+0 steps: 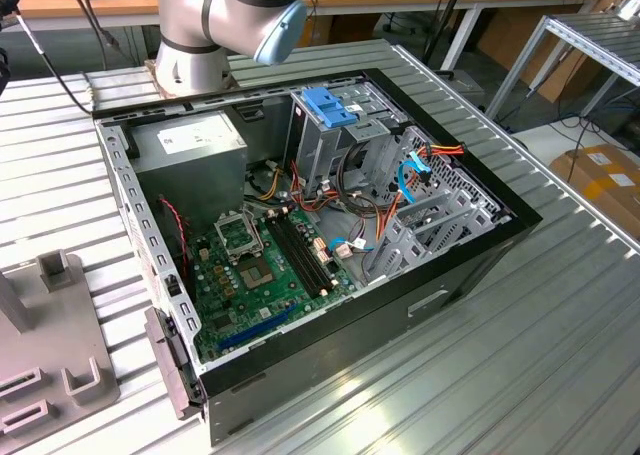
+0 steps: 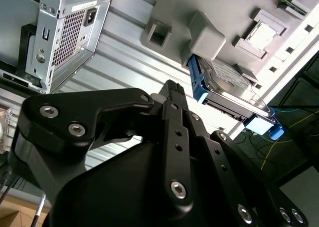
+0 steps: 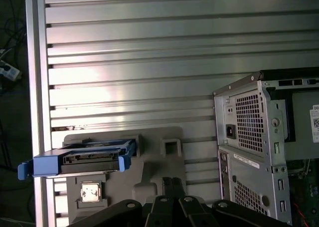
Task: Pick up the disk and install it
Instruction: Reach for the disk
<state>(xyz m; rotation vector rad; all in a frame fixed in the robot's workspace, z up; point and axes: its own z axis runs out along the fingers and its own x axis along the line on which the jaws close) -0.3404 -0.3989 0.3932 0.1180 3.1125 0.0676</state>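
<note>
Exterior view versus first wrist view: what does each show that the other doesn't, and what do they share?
Exterior view: inside the open computer case, the green motherboard and blue bracket. First wrist view: the disk, seated in the grey holder, and the case's vented rear. Shared: the case, the holder and the ribbed table.

Grey metal disk (image 3: pixel 92 157), glossy blue plastic rails (image 3: pixel 50 167)

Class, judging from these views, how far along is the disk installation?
Done: nothing; the disk sits in the grey holder on the table, outside the computer case. In hand: the gripper is near the holder, not touching the disk. Left: both pickup and installing.
</note>
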